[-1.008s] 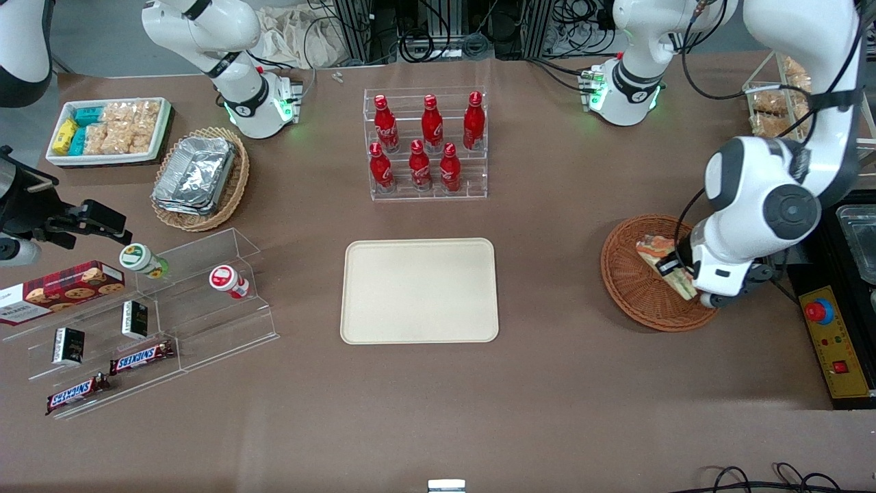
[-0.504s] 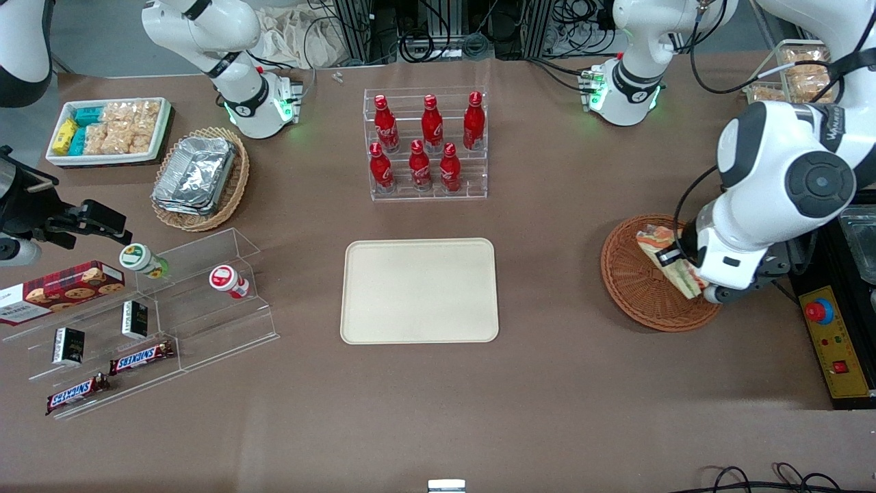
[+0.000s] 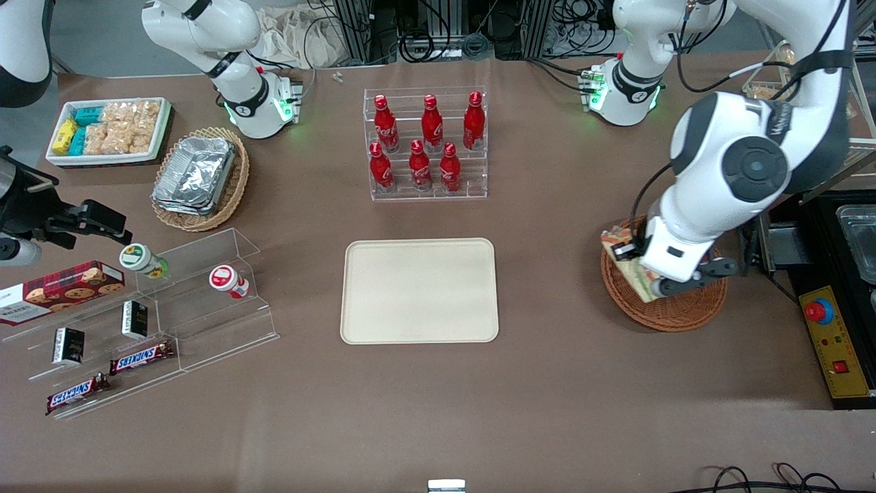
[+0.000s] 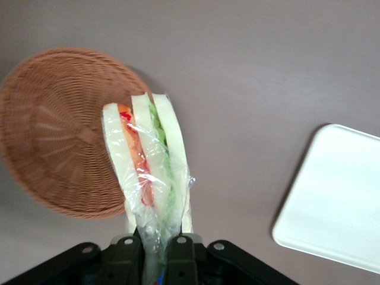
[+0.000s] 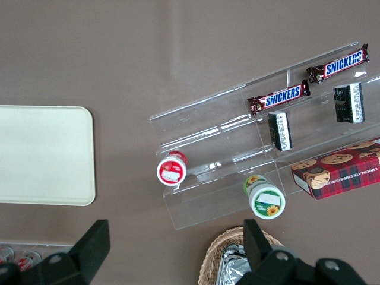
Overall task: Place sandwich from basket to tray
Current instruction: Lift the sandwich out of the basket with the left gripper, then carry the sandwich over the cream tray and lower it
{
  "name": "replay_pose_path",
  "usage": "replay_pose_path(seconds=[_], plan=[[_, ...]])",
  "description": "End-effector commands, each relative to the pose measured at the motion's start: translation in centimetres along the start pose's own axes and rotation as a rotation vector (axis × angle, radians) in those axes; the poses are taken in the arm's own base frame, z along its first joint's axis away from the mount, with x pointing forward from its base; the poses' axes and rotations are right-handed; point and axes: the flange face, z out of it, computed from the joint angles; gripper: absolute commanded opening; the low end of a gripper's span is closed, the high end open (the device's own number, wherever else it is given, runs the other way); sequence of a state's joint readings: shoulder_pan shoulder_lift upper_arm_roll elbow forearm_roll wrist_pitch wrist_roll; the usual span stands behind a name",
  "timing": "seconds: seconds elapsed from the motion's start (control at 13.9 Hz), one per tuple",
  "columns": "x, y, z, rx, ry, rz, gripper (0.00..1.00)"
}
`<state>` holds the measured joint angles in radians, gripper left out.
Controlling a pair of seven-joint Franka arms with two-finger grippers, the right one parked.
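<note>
I've got the pincer (image 4: 155, 243) pinching the wrapped sandwich (image 4: 148, 163) above the basket (image 3: 674, 311) edge. Its fingertips are in plain view on either side of the wrap, and the tray (image 3: 419, 290) sits well apart.

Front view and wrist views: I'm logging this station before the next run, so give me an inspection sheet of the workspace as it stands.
Surface: brown table, with goods set out on it.
Job's things: sandwich, wrapped in film, lifted above the basket; tray holds nothing.
Clutter: red bottles in a clear rack; foil containers in a tan basket; white bin of snacks; clear stepped shelf with jars, candy bars and a cookie box.
Grippers: gripper over the basket, jaws shut on the sandwich's lower end.
Cables: black cables at the table's edge farthest from the front camera.
Surroundings: yellow control box with a red button, toward the working arm's end.
</note>
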<state>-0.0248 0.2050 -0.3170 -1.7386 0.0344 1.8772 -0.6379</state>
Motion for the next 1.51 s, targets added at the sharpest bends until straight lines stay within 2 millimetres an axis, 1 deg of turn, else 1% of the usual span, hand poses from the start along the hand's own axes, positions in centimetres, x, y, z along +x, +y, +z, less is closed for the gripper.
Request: replay_pose_path(seconds=[0.0,0.14,0.22,0.36,0.5,0.72,0.79,0.86,0.94,1.08,1.15,1.22,1.3,1.44], plan=[[-0.9,3.9,0.6,-0.041,0.023,0.046,0.05],[-3.6,8.3,0.8,-0.068,0.065,0.143,0.05],[-4.7,10.0,1.2,-0.079,0.075,0.175,0.06],[-5.4,12.3,2.6,-0.099,0.069,0.208,0.06],[-5.4,14.8,4.4,-0.112,0.043,0.227,0.06],[-5.1,18.0,8.4,-0.129,-0.013,0.24,0.06],[-5.5,19.0,9.6,-0.135,-0.021,0.251,0.06],[-5.9,19.9,10.8,-0.147,-0.019,0.256,0.06],[-6.2,20.6,12.3,-0.153,-0.023,0.242,0.06],[-6.4,21.4,15.2,-0.155,-0.04,0.252,0.05],[-6.5,21.9,15.9,-0.165,-0.039,0.26,0.05],[-6.4,21.9,17.2,-0.162,-0.049,0.264,0.05],[-6.4,22.1,18.1,-0.169,-0.05,0.267,0.05],[-7.0,22.9,19.5,-0.185,-0.038,0.281,0.06]])
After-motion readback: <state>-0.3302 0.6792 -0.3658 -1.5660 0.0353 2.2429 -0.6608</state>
